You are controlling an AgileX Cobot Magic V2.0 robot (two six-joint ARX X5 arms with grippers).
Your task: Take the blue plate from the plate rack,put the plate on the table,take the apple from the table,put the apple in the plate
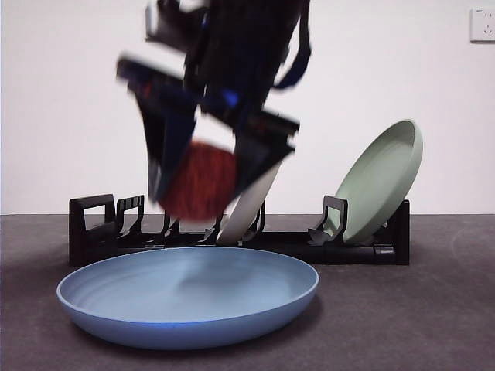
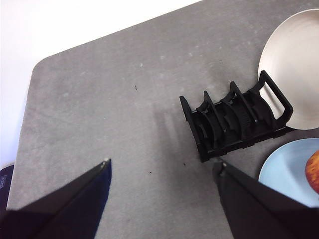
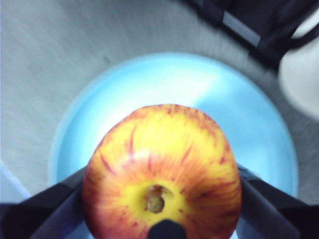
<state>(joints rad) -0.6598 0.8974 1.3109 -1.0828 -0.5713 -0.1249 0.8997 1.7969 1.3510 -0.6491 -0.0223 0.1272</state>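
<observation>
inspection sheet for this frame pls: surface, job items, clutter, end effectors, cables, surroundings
Surface: dark grey table, faint scuffs.
Job's things: blue plate flat on table before plate rack; apple held above the plate.
Clutter: cream plate and green plate standing in rack.
End effectors: right end effector shut on apple; left end effector open, empty, above the table near the rack's end.
Cables: nothing seen.
Surroundings: white wall, wall socket.

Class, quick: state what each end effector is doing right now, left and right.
Left end effector: open, holding nothing, above the table.
Right end effector: closed on the apple, above the blue plate.
</observation>
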